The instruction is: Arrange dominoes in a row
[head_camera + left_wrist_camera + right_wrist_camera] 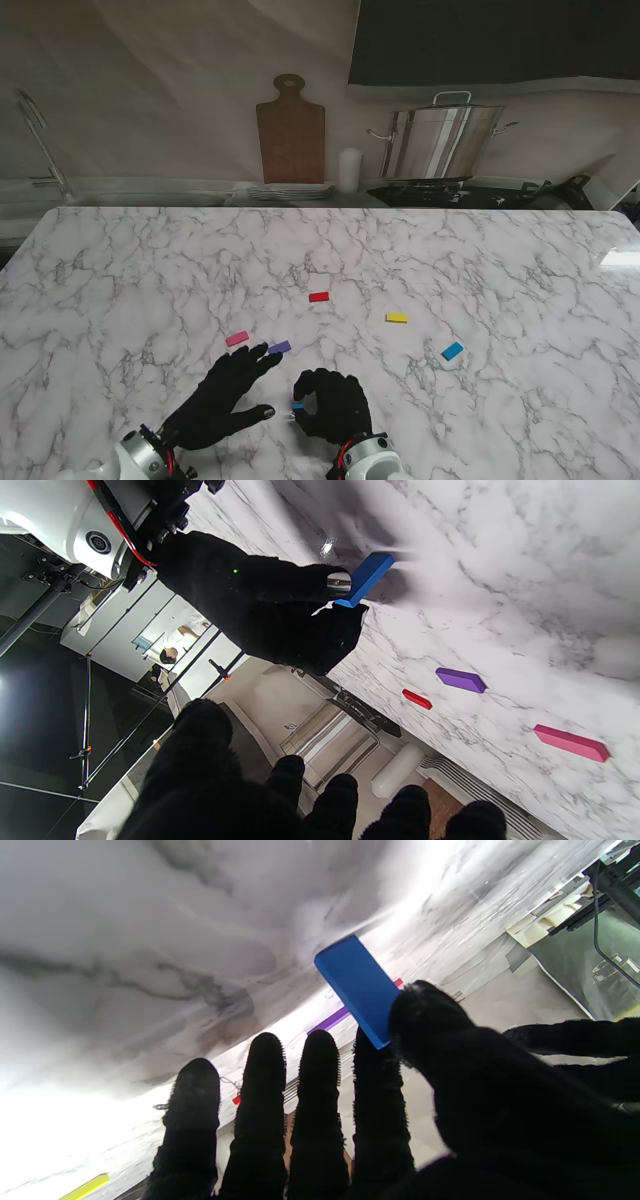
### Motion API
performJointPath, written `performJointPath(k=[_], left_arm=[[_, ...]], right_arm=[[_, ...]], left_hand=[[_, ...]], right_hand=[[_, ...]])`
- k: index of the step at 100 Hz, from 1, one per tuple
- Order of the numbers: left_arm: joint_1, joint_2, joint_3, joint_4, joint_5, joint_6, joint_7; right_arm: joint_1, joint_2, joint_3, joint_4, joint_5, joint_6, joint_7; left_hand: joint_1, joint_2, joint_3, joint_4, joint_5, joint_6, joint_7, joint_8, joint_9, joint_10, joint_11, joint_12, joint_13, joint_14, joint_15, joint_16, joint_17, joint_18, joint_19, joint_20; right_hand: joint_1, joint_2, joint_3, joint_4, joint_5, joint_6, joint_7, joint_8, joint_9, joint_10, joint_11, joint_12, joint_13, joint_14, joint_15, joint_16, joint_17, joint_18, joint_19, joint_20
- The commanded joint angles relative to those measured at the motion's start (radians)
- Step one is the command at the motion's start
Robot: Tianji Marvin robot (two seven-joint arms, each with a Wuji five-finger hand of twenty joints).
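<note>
Blue domino [357, 987] in right robot hand [330, 402]

Stand camera looks down from afar; both close wrist cameras share the blue domino [367, 579].

The marble table [120, 270] lay bare along its far edge and toward both far corners, leaving open passage there. Near the near edge, the left hand [225, 400] and right hand [330, 403] sat close together, narrowing the gap between them. The purple domino [279, 347] lay just beside the left fingertips; the pink domino [237, 338] lay near.
</note>
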Motion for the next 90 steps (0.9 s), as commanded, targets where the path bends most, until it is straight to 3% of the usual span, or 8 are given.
performJointPath(k=[1, 43, 47, 72, 83, 84, 90], left_arm=[[0.003, -0.001, 0.002, -0.003, 0.001, -0.003, -0.014], [0.003, 0.000, 0.002, -0.003, 0.003, -0.003, -0.014], [0.003, 0.000, 0.002, -0.003, 0.004, -0.003, -0.014], [0.004, 0.000, 0.002, -0.005, 0.004, -0.002, -0.014], [0.004, 0.000, 0.002, -0.004, 0.004, -0.003, -0.014], [0.004, 0.000, 0.002, -0.004, 0.004, -0.003, -0.014], [0.004, 0.000, 0.001, -0.004, 0.004, -0.003, -0.015]], right_arm=[[-0.005, -0.001, -0.001, -0.002, -0.003, 0.006, 0.001], [-0.005, 0.002, -0.002, -0.006, -0.006, 0.005, 0.008], [-0.005, 0.003, -0.002, -0.007, -0.007, 0.004, 0.010], [-0.006, 0.007, -0.002, -0.010, -0.013, 0.003, 0.017], [-0.006, 0.009, -0.002, -0.011, -0.019, 0.001, 0.018], [-0.006, 0.009, -0.002, -0.012, -0.020, 0.001, 0.019], [-0.006, 0.011, -0.002, -0.013, -0.027, -0.001, 0.019]], left_hand=[[0.006, -0.013, -0.005, 0.017, -0.028, -0.013, -0.016, 0.010, -0.016, -0.028, -0.010, -0.010, -0.012, -0.026, -0.010, -0.021, 0.006, -0.008, -0.006, -0.014], [0.007, -0.013, -0.004, 0.017, -0.028, -0.014, -0.016, 0.010, -0.016, -0.028, -0.010, -0.011, -0.012, -0.025, -0.010, -0.021, 0.007, -0.007, -0.006, -0.015], [0.007, -0.013, -0.005, 0.017, -0.028, -0.014, -0.016, 0.010, -0.016, -0.028, -0.010, -0.011, -0.012, -0.025, -0.010, -0.021, 0.007, -0.007, -0.006, -0.015], [0.006, -0.013, -0.004, 0.017, -0.028, -0.014, -0.016, 0.009, -0.016, -0.028, -0.010, -0.011, -0.012, -0.025, -0.010, -0.021, 0.007, -0.007, -0.006, -0.015], [0.006, -0.014, -0.005, 0.017, -0.028, -0.013, -0.016, 0.009, -0.016, -0.028, -0.010, -0.011, -0.012, -0.025, -0.010, -0.021, 0.007, -0.008, -0.006, -0.014], [0.006, -0.014, -0.005, 0.017, -0.028, -0.013, -0.016, 0.009, -0.016, -0.028, -0.010, -0.011, -0.012, -0.025, -0.010, -0.021, 0.007, -0.008, -0.006, -0.014], [0.008, -0.014, -0.004, 0.018, -0.028, -0.014, -0.016, 0.009, -0.016, -0.027, -0.010, -0.011, -0.012, -0.025, -0.010, -0.021, 0.007, -0.008, -0.006, -0.014]], right_hand=[[-0.015, -0.022, 0.021, 0.023, -0.022, 0.002, 0.009, 0.037, -0.028, -0.009, 0.021, 0.007, -0.021, -0.016, 0.000, 0.009, -0.008, -0.034, 0.012, 0.022], [-0.044, -0.010, 0.006, 0.029, -0.026, 0.030, -0.050, 0.045, -0.057, -0.002, 0.005, 0.004, -0.046, -0.022, -0.017, 0.001, -0.021, -0.034, 0.003, 0.024], [-0.057, -0.008, 0.005, 0.038, -0.022, 0.036, -0.085, 0.076, -0.063, -0.001, 0.002, 0.004, -0.051, -0.023, -0.022, -0.001, -0.024, -0.035, 0.000, 0.026], [-0.084, 0.004, 0.007, 0.051, -0.027, 0.052, -0.137, 0.103, -0.090, 0.001, -0.007, 0.003, -0.068, -0.025, -0.032, -0.005, -0.036, -0.038, -0.008, 0.027], [-0.105, 0.026, -0.020, 0.080, -0.025, 0.062, -0.185, 0.132, -0.105, 0.004, -0.016, 0.000, -0.075, -0.026, -0.040, -0.008, -0.042, -0.038, -0.014, 0.029], [-0.122, 0.024, -0.014, 0.105, -0.020, 0.066, -0.202, 0.152, -0.107, 0.003, -0.018, -0.001, -0.077, -0.027, -0.043, -0.009, -0.044, -0.036, -0.015, 0.029], [-0.150, 0.035, -0.021, 0.127, -0.018, 0.071, -0.226, 0.185, -0.112, 0.004, -0.023, -0.002, -0.080, -0.027, -0.048, -0.010, -0.046, -0.036, -0.018, 0.030]])
